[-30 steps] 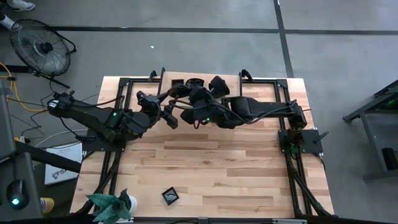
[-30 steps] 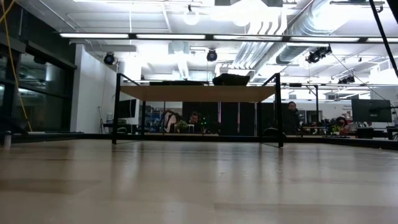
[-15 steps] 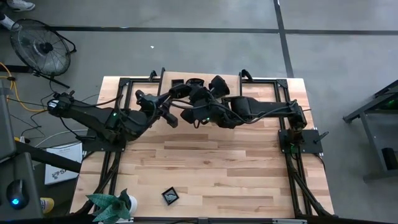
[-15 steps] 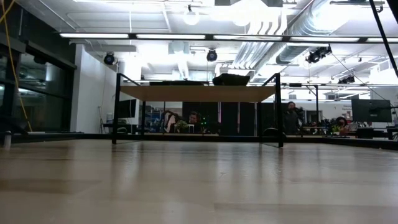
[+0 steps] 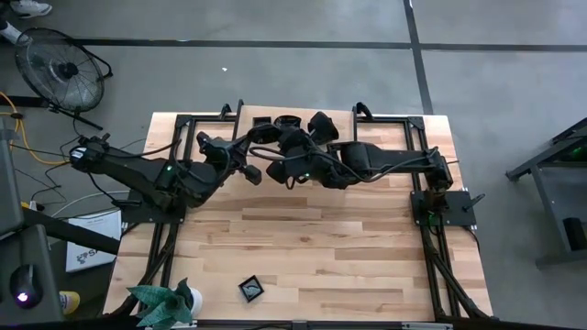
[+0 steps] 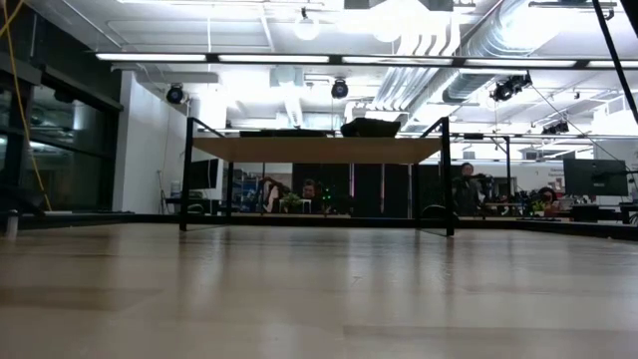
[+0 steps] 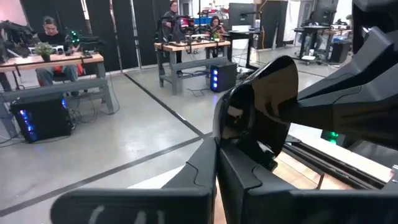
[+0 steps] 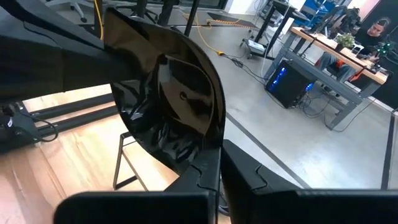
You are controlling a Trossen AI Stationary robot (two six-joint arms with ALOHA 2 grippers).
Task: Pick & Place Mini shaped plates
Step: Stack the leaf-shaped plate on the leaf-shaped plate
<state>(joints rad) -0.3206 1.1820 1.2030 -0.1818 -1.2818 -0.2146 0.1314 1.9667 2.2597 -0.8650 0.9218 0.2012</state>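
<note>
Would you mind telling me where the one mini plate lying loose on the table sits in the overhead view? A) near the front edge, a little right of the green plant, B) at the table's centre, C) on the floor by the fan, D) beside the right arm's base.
A: the small black square plate lies alone near the table's front edge, right of the green plant.

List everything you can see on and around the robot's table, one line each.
table: one, light wood, under both arms
square plate: one, black, near the table's lower edge in the high view
plant: one, green, same edge, left corner
fan: one, black, on the floor beside the table
people: several, at desks in the room
held plate: glossy black, raised between the arms; one or two, cannot tell
left gripper: jaws shut on held plate
right gripper: jaws shut on held plate
</note>
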